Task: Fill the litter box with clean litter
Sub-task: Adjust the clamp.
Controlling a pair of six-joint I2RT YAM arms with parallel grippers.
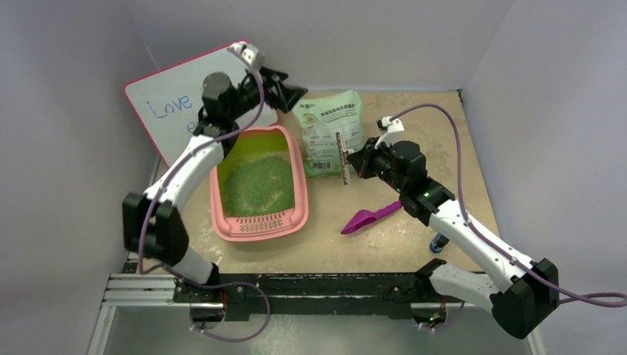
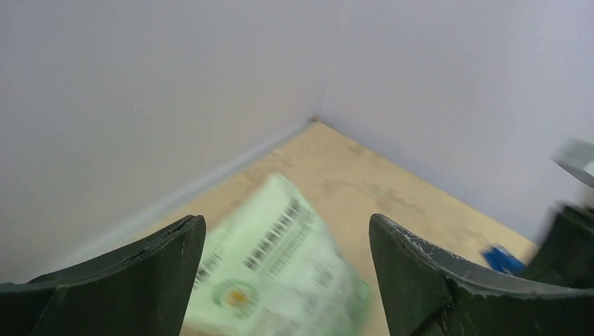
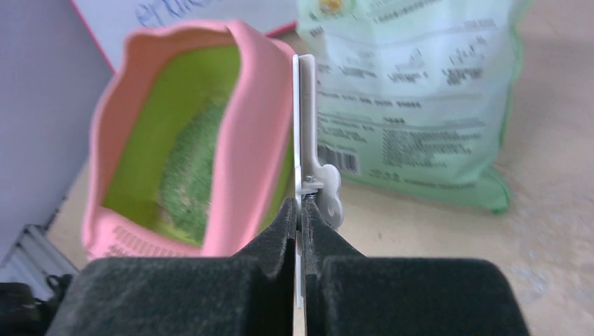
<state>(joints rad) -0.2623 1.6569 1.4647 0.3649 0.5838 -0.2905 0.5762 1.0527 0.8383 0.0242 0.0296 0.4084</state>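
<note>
The pink litter box lies left of centre, with green clean litter spread over its floor. It also shows in the right wrist view, with the litter inside. The pale green printed bag stands beside the box. My left gripper is open and empty, held above the box's far end, and it faces the blurred bag. My right gripper is shut on a long white bag clip, held in front of the bag.
A purple scoop lies on the table in front of the right arm. A whiteboard with a red edge leans at the back left. A small blue object sits under the right arm. Grey walls close in the table.
</note>
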